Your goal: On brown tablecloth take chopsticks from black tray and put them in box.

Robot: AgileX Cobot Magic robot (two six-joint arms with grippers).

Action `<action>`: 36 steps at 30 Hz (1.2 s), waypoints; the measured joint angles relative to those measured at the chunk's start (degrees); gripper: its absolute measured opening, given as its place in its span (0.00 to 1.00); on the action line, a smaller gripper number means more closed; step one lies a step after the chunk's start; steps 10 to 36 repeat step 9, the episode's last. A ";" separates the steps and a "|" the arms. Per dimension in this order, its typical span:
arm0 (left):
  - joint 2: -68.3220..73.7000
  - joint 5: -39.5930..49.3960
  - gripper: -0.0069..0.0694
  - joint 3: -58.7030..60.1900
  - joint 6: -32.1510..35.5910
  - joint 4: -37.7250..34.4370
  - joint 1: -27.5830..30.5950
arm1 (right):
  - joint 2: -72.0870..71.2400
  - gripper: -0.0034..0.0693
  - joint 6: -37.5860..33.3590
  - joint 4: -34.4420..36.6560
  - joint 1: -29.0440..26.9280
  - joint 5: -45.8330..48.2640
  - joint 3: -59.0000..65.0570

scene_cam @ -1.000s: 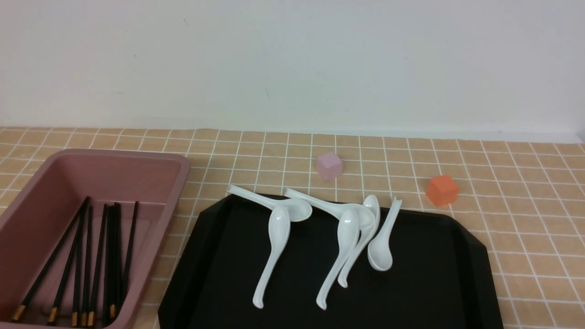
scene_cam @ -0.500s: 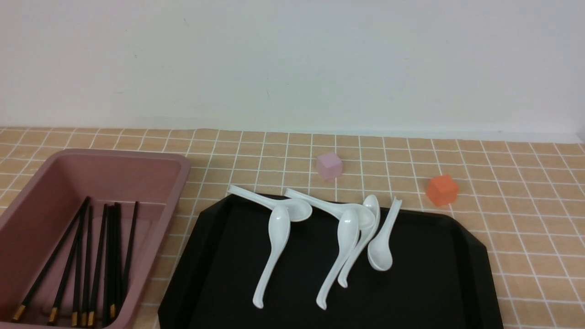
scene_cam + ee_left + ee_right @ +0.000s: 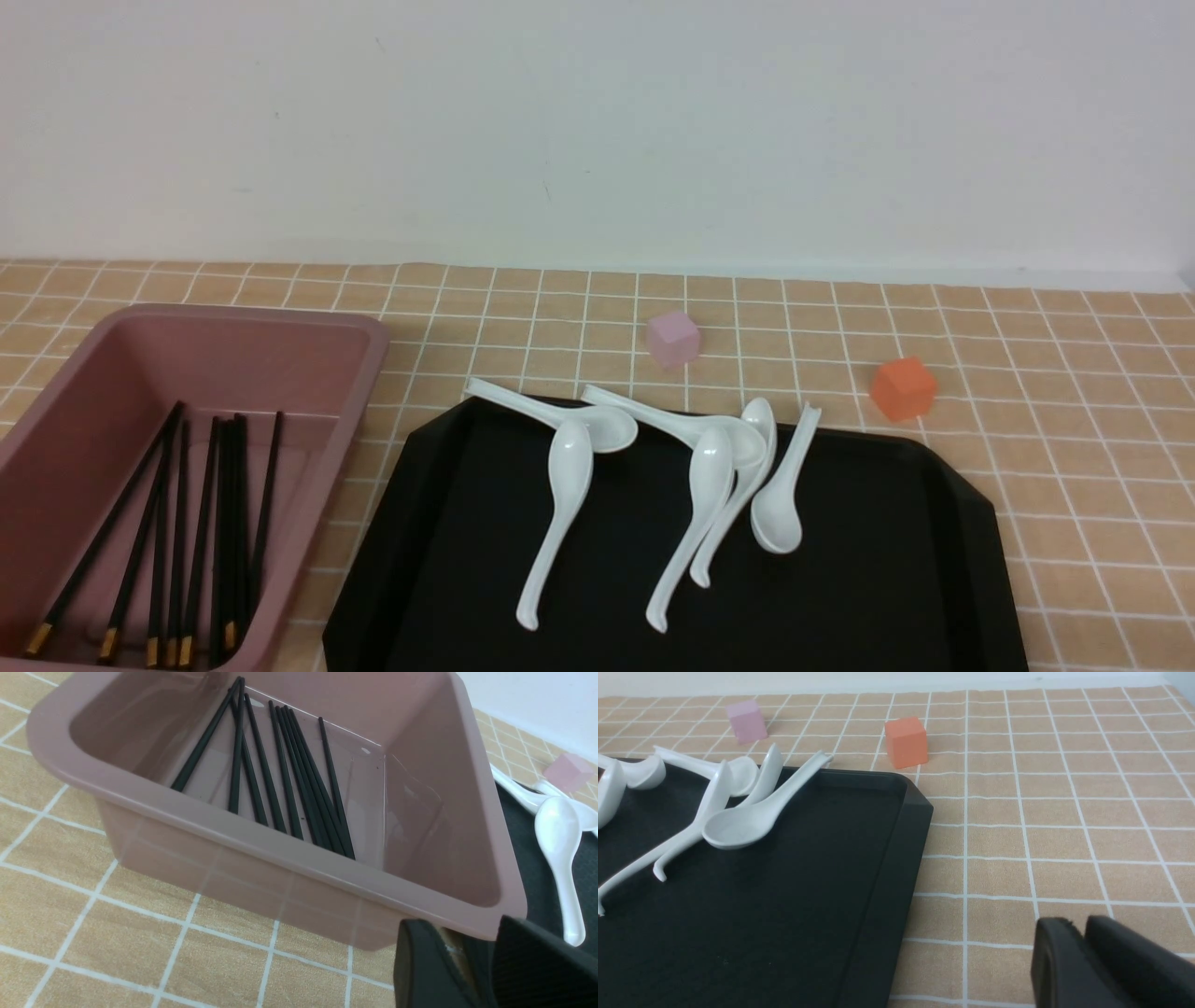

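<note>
Light brown tablecloth point(image 3: 1074, 448) gridded with white lines; glossy black tray point(image 3: 887, 597); dusty-pink box point(image 3: 355, 373); black, gold-tipped chopsticks point(image 3: 201, 523); white spoons point(image 3: 560, 523).

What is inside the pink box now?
Inside the box lie only the chopsticks, black sticks resting on its floor, gold-banded ends toward the robot. In the left wrist view the near wall covers their lower ends; the front view cuts off the box's nearest part.
</note>
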 joint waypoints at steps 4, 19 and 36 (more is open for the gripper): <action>0.00 0.00 0.40 0.00 0.00 0.00 0.00 | 0.00 0.20 0.00 0.00 0.00 0.00 0.00; 0.00 0.00 0.40 0.00 0.00 0.00 0.00 | 0.00 0.21 0.00 0.00 0.00 0.00 0.00; 0.00 0.00 0.40 0.00 0.00 0.00 0.00 | 0.00 0.21 0.00 0.00 0.00 0.00 0.00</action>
